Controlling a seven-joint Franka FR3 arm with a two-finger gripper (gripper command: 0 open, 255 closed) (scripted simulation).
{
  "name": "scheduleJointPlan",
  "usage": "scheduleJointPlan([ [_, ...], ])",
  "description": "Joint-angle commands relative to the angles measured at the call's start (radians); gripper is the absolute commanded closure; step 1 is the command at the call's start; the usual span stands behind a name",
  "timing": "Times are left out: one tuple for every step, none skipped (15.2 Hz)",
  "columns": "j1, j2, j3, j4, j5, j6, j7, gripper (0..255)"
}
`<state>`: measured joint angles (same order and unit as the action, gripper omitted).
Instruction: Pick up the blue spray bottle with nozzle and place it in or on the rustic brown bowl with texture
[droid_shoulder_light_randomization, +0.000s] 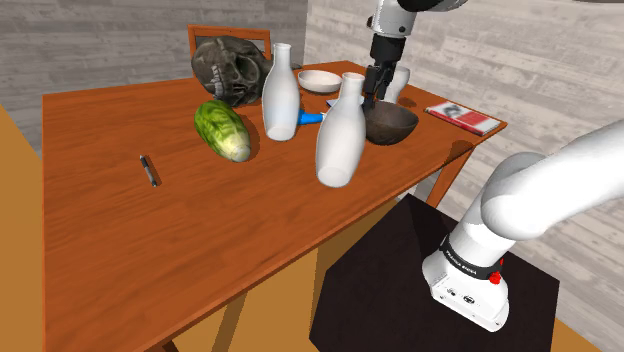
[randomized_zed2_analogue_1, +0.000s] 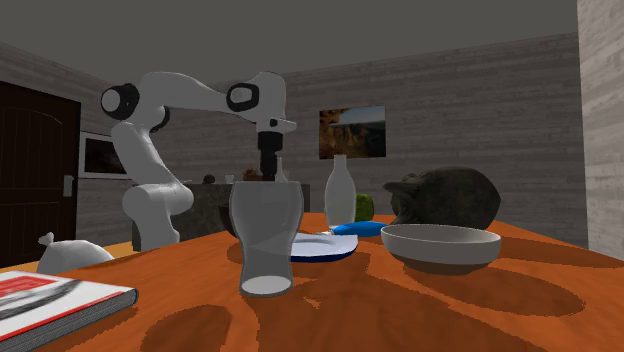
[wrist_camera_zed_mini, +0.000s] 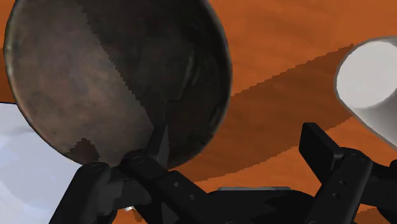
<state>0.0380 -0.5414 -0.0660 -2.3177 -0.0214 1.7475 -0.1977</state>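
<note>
We see gripper (droid_shoulder_light_randomization: 374, 99) empty, jaws apart, hovering over dark brown bowl (droid_shoulder_light_randomization: 395, 126). Blue spray bottle (droid_shoulder_light_randomization: 309, 118) lies near, beside white vase (droid_shoulder_light_randomization: 281, 92), ungrasped. We judge pick not yet begun; next move: cross to bottle, descend, close.

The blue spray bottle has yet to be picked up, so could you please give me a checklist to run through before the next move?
1. The gripper is open: ok.
2. Nothing sits between its fingers: ok.
3. The blue spray bottle is located, lying on the table: ok.
4. The gripper is above the bottle: not ok; it hangs over the brown bowl.
5. The bowl is free inside: ok.
6. The approach is free: cannot tell; a white vase stands between bottle and bowl in the shoulder view.
</note>
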Motion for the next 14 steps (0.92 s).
scheduleJointPlan([
  [0.012, 0.067, -0.016, 0.024, -0.001, 0.049, -0.056, 0],
  [0.017, 0.104, -0.024, 0.041, 0.0, 0.071, -0.083, 0],
  [0.023, 0.141, -0.031, 0.06, 0.001, 0.092, -0.111, 0],
  [0.028, 0.178, -0.038, 0.079, 0.004, 0.112, -0.139, 0],
  [0.033, 0.216, -0.044, 0.1, 0.008, 0.131, -0.167, 0],
  [0.038, 0.254, -0.049, 0.123, 0.012, 0.148, -0.195, 0],
  [0.043, 0.292, -0.054, 0.146, 0.017, 0.164, -0.222, 0],
  [0.047, 0.33, -0.058, 0.171, 0.023, 0.179, -0.25, 0],
  [0.052, 0.368, -0.062, 0.197, 0.03, 0.193, -0.277, 0],
  [0.055, 0.406, -0.065, 0.225, 0.037, 0.205, -0.304, 0],
  [0.059, 0.444, -0.066, 0.253, 0.044, 0.216, -0.331, 0],
  [0.061, 0.482, -0.067, 0.283, 0.052, 0.225, -0.358, 0],
  [0.063, 0.52, -0.067, 0.314, 0.06, 0.233, -0.384, 0],
  [0.065, 0.557, -0.066, 0.347, 0.068, 0.24, -0.41, 0],
])
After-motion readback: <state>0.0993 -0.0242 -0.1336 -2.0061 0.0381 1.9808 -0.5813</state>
